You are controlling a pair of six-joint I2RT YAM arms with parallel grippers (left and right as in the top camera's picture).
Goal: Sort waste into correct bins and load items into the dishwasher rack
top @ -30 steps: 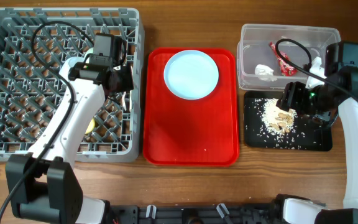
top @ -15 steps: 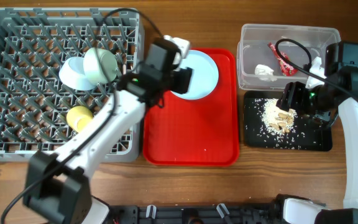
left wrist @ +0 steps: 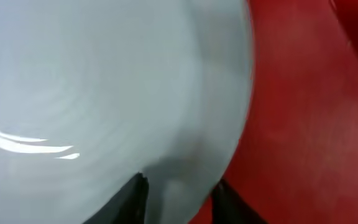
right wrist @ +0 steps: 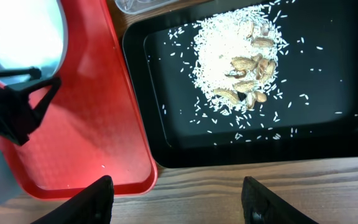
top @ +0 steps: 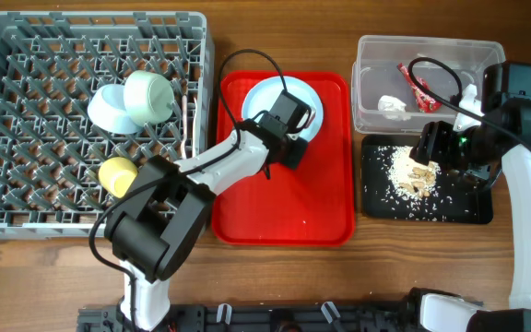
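Since the white plate [top: 270,97] on the red tray [top: 284,203] looks stiff, light and slippery, the left hand [left wrist: 180,199], fingers [left wrist: 132,205] apart, should pinch its thin rim firmly.

A brown wooden table [top: 385,263] with visible grain fills the whole background

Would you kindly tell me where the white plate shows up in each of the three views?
Overhead: the white plate lies at the upper end of the red tray.
Left wrist: it fills the left of the picture.
Right wrist: it sits in the top-left corner.
Shared landmark: the red tray under the plate.
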